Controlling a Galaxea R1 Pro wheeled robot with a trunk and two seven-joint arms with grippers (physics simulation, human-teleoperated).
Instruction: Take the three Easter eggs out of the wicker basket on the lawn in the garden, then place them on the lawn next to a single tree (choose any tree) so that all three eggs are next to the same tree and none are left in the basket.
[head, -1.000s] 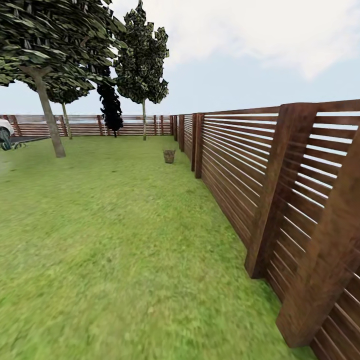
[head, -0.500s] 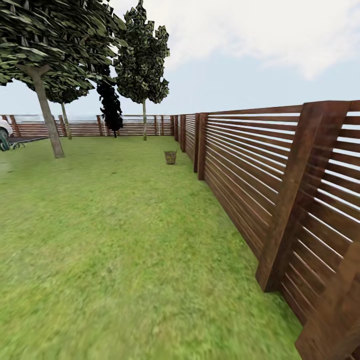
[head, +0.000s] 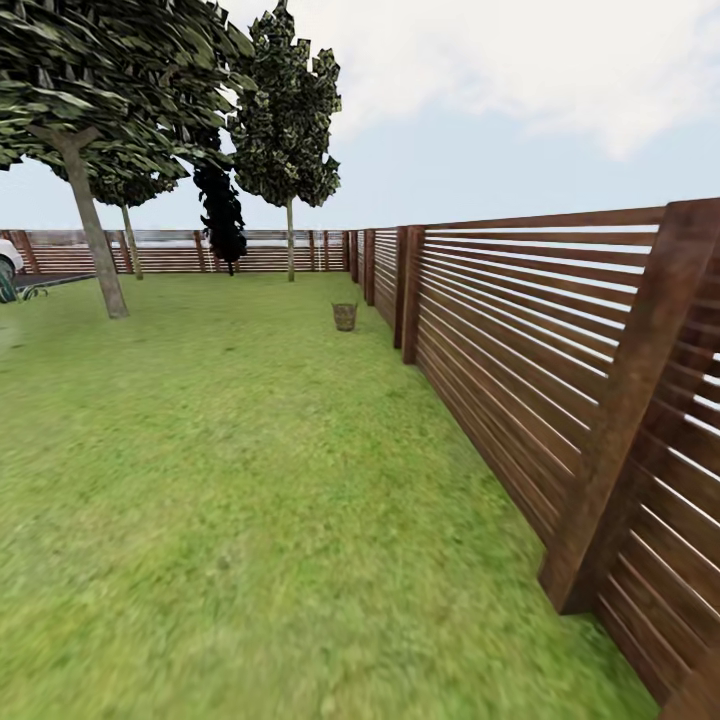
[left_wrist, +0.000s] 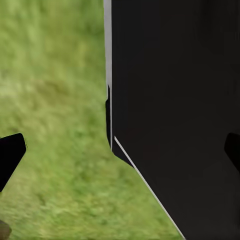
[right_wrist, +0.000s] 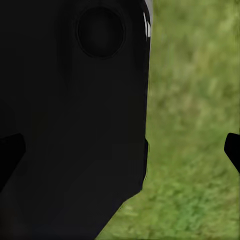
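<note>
Grass stretches out ahead of us, the lawn (head: 230, 480) wide and green from the head camera all the way to the back of the garden. Far up the lawn we spot the wicker basket (head: 345, 316), small and brown, standing upright on the grass just beside the slatted wooden fence (head: 520, 380) that runs down our right side. It is too far off for us to tell whether any eggs sit inside it.

Over on the left we have the tree (head: 98, 250) with the thick grey-brown trunk and dark leafy canopy, well apart from the basket. Behind it stand a thinner-trunked tree (head: 289, 140) and a dark narrow cypress (head: 222, 215) near the back fence. A sliver of a white car (head: 8, 258) peeks in at the far left edge.

Down at the left wrist, we see the left hand (left_wrist: 122, 150): one dark fingertip (left_wrist: 10, 155) shows at one edge and the other at the opposite edge, so the fingers stand wide apart with nothing between them but blurred grass and a big black body panel (left_wrist: 175, 100).

Right wrist now, same story: the right hand (right_wrist: 122, 150) has its fingertips (right_wrist: 232, 150) spread to both edges, holding nothing, with grass and a dark robot body part (right_wrist: 75, 125) beyond.
</note>
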